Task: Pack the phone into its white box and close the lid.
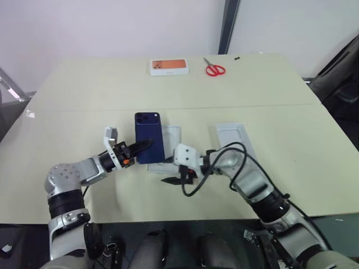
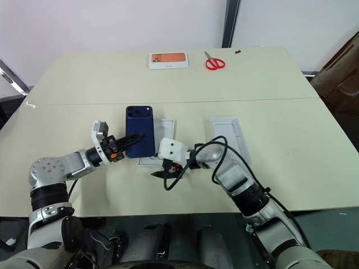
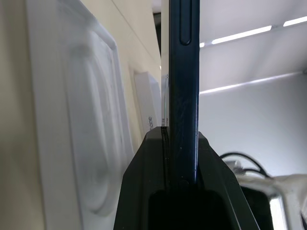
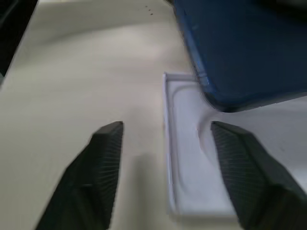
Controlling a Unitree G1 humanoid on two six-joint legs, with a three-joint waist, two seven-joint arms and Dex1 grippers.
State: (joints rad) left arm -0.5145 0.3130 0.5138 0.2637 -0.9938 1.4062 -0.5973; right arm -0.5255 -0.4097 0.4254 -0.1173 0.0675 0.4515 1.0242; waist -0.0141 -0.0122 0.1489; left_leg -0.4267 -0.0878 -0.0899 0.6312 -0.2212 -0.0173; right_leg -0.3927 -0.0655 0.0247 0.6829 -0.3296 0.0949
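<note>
With the left gripper [image 1: 140,148] clamped on one long edge of the slim dark navy-blue phone [image 1: 149,137], held above the shallow white moulded tray [image 1: 168,144], and the right gripper [image 4: 165,167] spread empty beside it, the phone should be kept level while being lowered.

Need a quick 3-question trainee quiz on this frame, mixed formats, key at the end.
1. Which gripper holds the phone?
2. True or false: the right gripper is shut on the scissors.
3. The orange-topped box lies: A) at the far side of the table, left of the scissors; B) under the phone; C) in the right gripper.

Key:
1. The left gripper, clamped on the phone's edge.
2. False: its fingers stand apart, holding nothing.
3. A
</note>
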